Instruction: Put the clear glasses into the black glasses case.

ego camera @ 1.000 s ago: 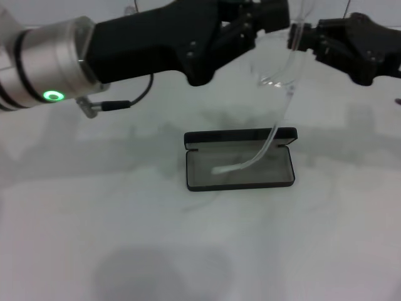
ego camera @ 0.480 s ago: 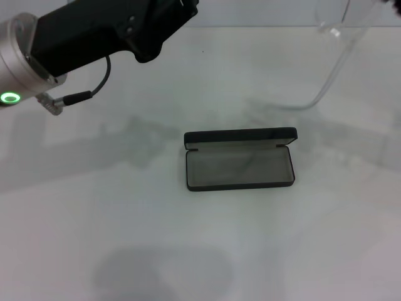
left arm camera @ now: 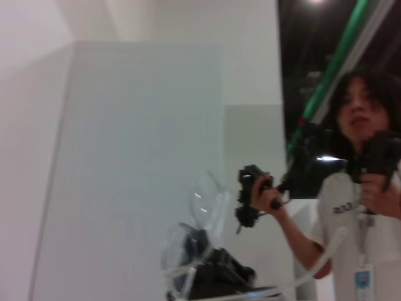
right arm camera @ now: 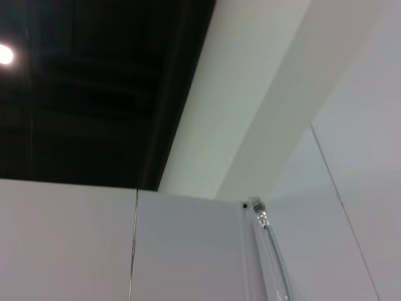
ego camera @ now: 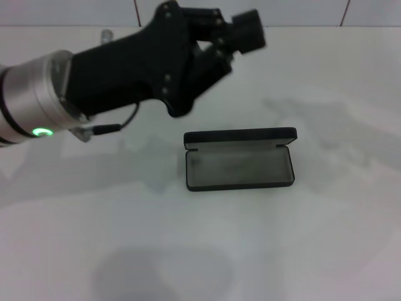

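Black glasses case [ego camera: 239, 159] open, grey lining, on white worktop [ego camera: 200, 238]. Clear glasses [left arm camera: 194, 241] airborne. Left gripper [ego camera: 241, 31] above case; clench unreadable.

One black glasses case [ego camera: 239, 159] lies open. One pair of clear glasses [left arm camera: 200, 241] shows. One left gripper [ego camera: 241, 34] appears.

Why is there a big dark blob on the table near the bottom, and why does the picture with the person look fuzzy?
Head view: the blob is a soft shadow on the white table, in front of the open black glasses case; the left gripper is blurred. Left wrist view: everything looks soft, and the clear glasses catch small bright glints. Right wrist view: one ceiling lamp glares against a dark ceiling.
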Controlling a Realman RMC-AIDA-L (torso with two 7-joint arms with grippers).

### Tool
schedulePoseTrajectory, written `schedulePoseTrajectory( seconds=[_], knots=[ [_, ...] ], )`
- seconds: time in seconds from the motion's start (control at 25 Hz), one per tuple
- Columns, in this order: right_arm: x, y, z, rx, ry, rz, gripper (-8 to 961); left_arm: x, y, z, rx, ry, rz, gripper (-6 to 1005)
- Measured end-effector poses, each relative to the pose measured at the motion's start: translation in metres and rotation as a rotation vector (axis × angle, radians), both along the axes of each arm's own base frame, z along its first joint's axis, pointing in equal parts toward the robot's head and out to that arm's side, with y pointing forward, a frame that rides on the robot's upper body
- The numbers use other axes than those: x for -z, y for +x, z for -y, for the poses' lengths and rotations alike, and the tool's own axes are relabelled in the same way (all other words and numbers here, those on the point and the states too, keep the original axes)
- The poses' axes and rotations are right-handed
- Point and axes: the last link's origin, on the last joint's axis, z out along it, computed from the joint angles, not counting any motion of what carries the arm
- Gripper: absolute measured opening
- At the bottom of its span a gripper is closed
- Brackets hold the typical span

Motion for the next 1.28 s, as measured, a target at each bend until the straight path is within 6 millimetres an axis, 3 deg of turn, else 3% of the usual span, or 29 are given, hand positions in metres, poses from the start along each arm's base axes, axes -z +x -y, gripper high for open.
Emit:
schedulePoseTrajectory(
  seconds=[0.76,1.28],
  knots=[
    [0.019,-0.011,-0.005,-0.01,0.028,-0.058,50,0.022,0.026,0.035,0.238,0.089,0.16,58],
    [0.044,-0.017,-0.004,-0.02,-0.011,-0.026,49,0.039,0.053,0.018,0.21,0.059,0.112,62]
  ],
)
